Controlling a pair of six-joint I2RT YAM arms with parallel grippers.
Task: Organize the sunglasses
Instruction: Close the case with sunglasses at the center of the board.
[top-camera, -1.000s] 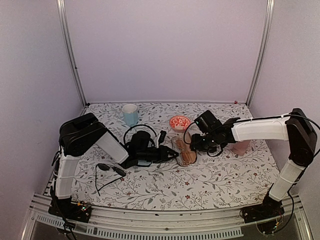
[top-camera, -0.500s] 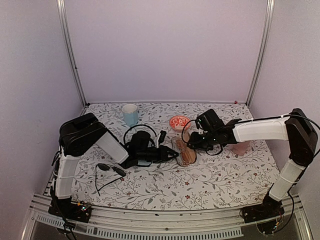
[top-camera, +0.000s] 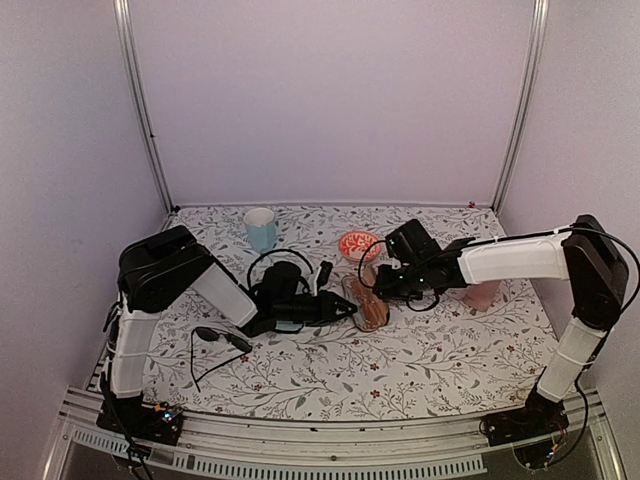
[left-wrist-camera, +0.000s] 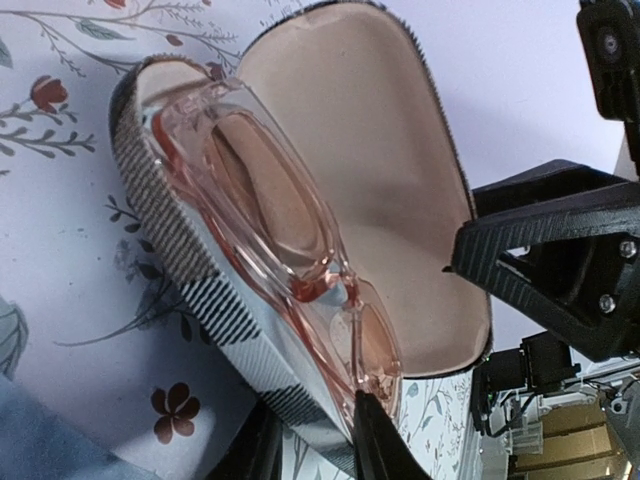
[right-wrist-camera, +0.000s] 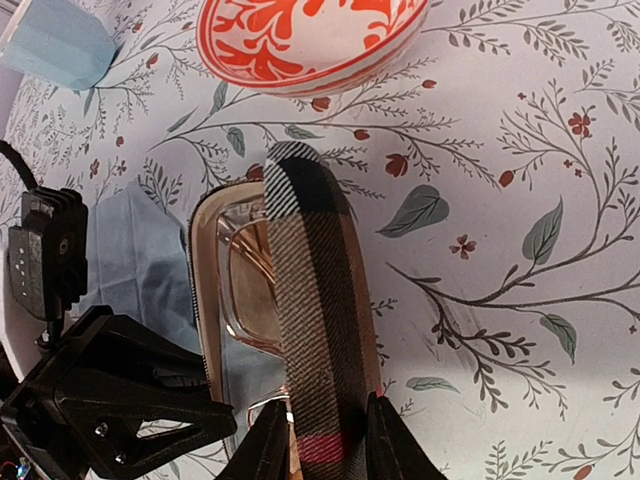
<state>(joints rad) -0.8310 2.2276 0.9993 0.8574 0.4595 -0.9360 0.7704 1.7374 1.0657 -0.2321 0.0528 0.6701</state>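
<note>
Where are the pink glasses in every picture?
Top: pink glasses near the middle, inside the open case, tiny.
Left wrist: pink glasses in the middle, lying in the case.
Right wrist: pink glasses left of centre, peeking from under the lid.
Shared landmark: the case.

Mid-table, an open case (top-camera: 368, 303) holds one pair of glasses (left-wrist-camera: 290, 250). A bowl (top-camera: 359, 245) sits just behind it, and a cup (top-camera: 260, 229) stands farther back-left. A cloth (right-wrist-camera: 140, 260) lies at the case's left, apparently tucked partly beneath it. The other pair (top-camera: 222, 340) lies on the table (top-camera: 420, 370) front-left, well apart from the case. A pink cup (top-camera: 483, 294) sits to the right.
</note>
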